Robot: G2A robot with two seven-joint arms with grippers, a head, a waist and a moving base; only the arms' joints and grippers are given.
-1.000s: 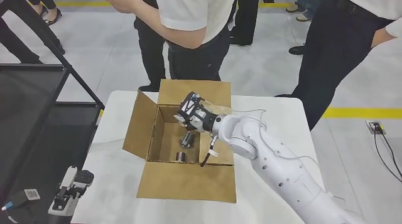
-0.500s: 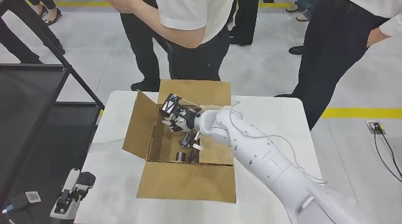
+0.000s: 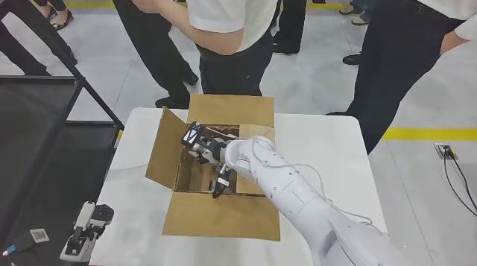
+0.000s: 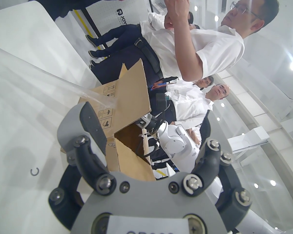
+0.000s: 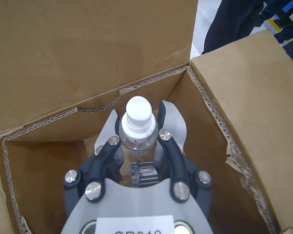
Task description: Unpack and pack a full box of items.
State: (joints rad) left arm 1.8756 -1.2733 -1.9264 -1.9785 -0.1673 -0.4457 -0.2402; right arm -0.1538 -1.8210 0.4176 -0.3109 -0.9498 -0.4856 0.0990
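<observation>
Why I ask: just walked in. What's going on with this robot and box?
The right gripper is down inside the open box on the table, shut on a clear, white-capped bottle. The left gripper is open and empty, beside the table's edge.

Looking like a workshop hall or robot lab. Showing a grey floor (image 3: 127, 65) marked with yellow tape (image 3: 425, 133), a white table (image 3: 335, 135), a black rack (image 3: 37, 117).

one box (image 3: 223, 225) is sitting | one bottle (image 5: 138, 120) is showing | one table (image 3: 320, 162) is showing | two grippers are showing: left gripper (image 4: 147, 113), right gripper (image 5: 139, 113)
</observation>
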